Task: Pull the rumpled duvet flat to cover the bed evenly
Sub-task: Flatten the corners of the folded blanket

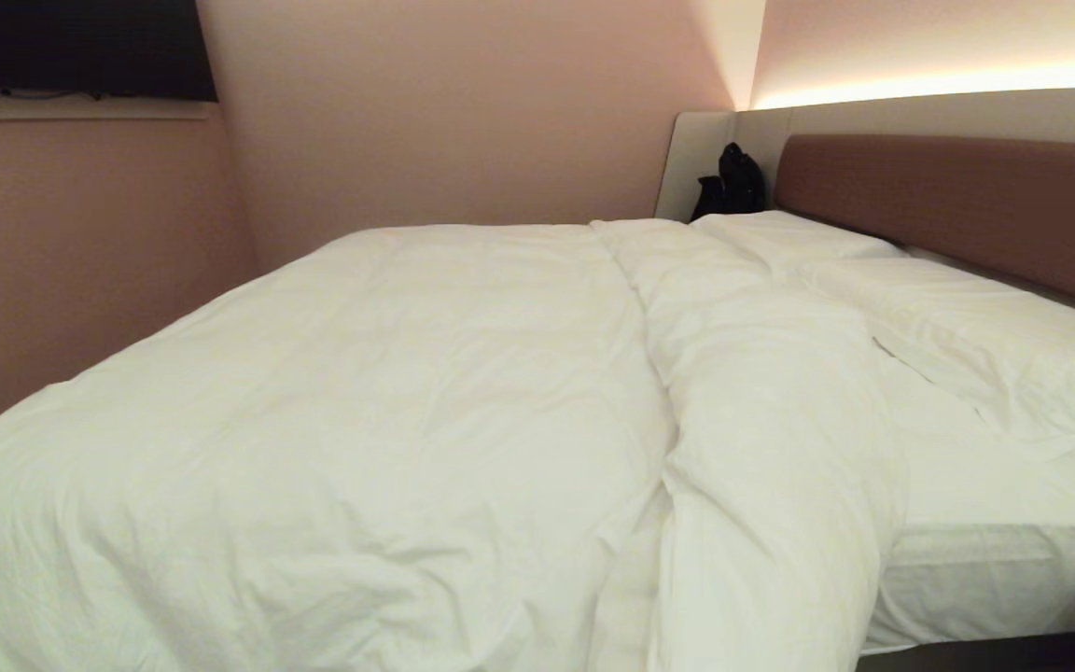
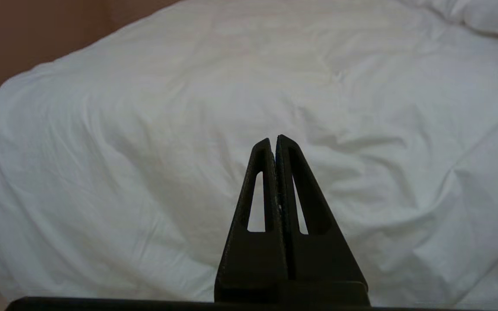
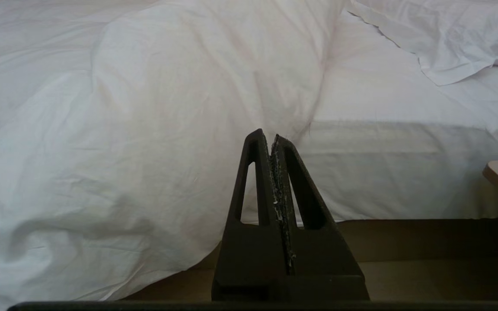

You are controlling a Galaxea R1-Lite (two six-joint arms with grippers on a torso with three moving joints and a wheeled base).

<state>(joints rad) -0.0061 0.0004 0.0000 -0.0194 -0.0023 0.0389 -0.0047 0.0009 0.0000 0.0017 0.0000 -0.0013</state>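
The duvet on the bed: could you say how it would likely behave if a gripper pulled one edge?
The duvet looks soft and puffy, so it would probably flop and stretch locally rather than slide whole. Its bunched fold beside the bare sheet suggests it creases easily.

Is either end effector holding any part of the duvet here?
No. The left end effector and right end effector are both shut on nothing, short of the duvet.

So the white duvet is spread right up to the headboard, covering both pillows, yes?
Not quite. The duvet stops short of the headboard: the head view shows both pillows uncovered, with bare sheet beside a bunched ridge.
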